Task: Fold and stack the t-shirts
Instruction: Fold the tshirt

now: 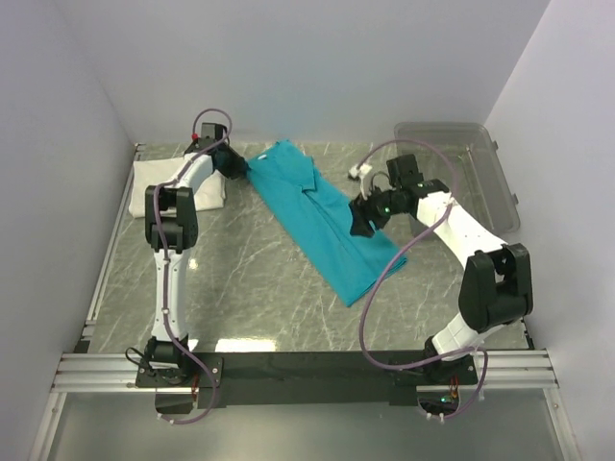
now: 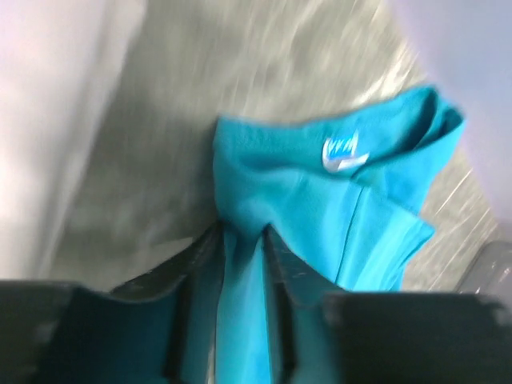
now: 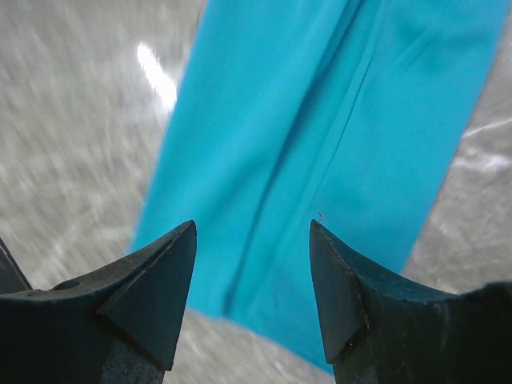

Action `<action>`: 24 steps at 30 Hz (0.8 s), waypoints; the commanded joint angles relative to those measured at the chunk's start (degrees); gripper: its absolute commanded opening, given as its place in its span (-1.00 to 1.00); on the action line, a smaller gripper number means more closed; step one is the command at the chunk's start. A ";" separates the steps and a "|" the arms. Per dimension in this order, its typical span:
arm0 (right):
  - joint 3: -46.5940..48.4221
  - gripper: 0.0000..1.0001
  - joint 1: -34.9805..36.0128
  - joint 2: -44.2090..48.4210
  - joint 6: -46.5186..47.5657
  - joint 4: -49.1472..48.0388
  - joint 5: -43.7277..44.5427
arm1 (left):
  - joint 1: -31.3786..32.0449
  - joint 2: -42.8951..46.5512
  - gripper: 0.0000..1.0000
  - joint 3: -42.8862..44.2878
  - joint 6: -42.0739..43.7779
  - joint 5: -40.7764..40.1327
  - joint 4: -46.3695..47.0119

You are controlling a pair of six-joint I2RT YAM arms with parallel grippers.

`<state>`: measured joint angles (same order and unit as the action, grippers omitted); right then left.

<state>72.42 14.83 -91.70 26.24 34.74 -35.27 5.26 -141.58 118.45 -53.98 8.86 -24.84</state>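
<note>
The teal t-shirt (image 1: 322, 223) lies as a long folded strip, running diagonally from the back middle toward the front right. My left gripper (image 1: 240, 169) is at its back left corner. In the left wrist view the left gripper (image 2: 242, 240) is shut on a pinch of teal fabric, and the white neck label (image 2: 344, 154) shows beyond it. A white folded t-shirt (image 1: 154, 182) lies at the back left, partly under the left arm. My right gripper (image 1: 362, 223) hovers over the strip's right edge. Seen from the right wrist, this gripper (image 3: 252, 228) is open above the teal t-shirt (image 3: 336, 120), with nothing between its fingers.
A clear plastic bin (image 1: 471, 173) stands at the back right, behind the right arm. White walls close in the left, back and right sides. The grey marbled table (image 1: 250, 279) shows bare in front of the teal strip.
</note>
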 commanded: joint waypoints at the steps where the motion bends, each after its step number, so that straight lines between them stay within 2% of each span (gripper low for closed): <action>1: -4.30 0.31 -0.24 3.28 14.49 6.65 -0.24 | -1.21 -3.43 -0.29 9.94 1.77 2.38 -3.11; 3: -7.28 0.33 -0.15 4.16 21.36 9.72 -1.56 | -1.13 -2.92 -0.15 11.71 3.69 4.49 -2.06; 4: -8.34 0.34 -0.15 4.42 29.49 12.69 -2.52 | -1.13 -0.83 -0.04 11.19 5.18 4.76 -0.75; 6: -11.14 0.36 -0.15 5.39 40.75 15.17 -3.32 | -1.12 4.69 -0.01 6.63 6.86 5.99 1.45; 9: -12.57 0.38 2.03 5.39 46.08 16.41 -2.71 | -1.21 12.60 0.03 -0.14 11.25 5.20 2.43; 11: -13.18 0.38 4.76 4.78 46.10 15.63 -0.08 | -1.21 17.10 0.04 -6.70 14.42 4.41 2.60; 13: -15.46 0.38 9.39 4.86 45.75 13.35 2.47 | -1.21 25.10 0.04 -12.34 15.82 3.09 3.74; 16: -18.45 0.37 12.76 5.39 44.52 11.06 5.03 | -1.30 35.99 0.10 -22.98 18.81 0.90 5.50; 24: -23.46 0.29 21.29 4.96 38.11 4.64 9.51 | -1.39 60.24 0.14 -45.49 19.26 -1.57 4.98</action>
<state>50.22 33.65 -88.29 67.07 43.92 -28.88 3.86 -85.76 78.78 -36.38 8.82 -19.33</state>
